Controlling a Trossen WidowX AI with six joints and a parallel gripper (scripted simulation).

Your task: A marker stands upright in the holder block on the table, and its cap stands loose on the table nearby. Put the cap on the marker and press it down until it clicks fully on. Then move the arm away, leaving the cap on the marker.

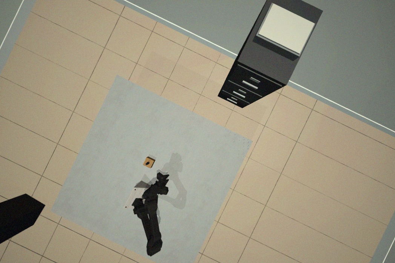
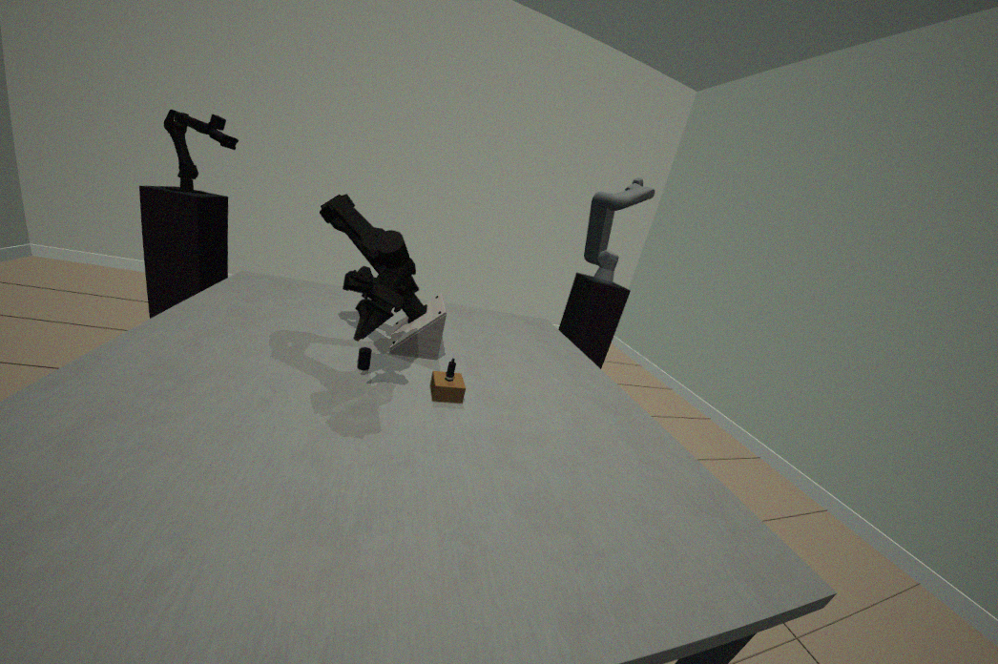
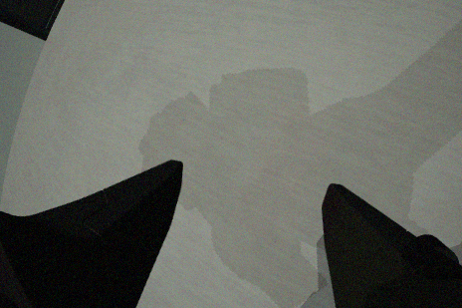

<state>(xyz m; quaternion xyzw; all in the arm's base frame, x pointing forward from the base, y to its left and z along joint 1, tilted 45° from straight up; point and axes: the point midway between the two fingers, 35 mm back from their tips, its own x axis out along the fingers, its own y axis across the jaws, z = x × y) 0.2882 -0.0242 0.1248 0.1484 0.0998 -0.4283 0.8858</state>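
The dark marker (image 2: 450, 366) (image 1: 147, 162) stands upright in the orange-brown holder block (image 2: 447, 388) (image 1: 152, 159) near the middle of the grey table (image 2: 360, 501). The dark cap (image 2: 363, 358) stands loose on the table, left of the block. My gripper (image 2: 362, 332) (image 1: 163, 176) (image 3: 255, 185) points downward, just above the cap in the exterior view. It is open, and only bare table and shadow show between the fingers in the wrist view. The cap does not show in the wrist view.
A pale wedge-shaped plate (image 2: 425, 331) stands at the arm's base, behind the cap and block. Two other arms on dark pedestals (image 2: 182, 242) (image 2: 592, 317) stand off the table's far corners. A black drawer cabinet (image 1: 260, 68) stands on the floor beyond the table.
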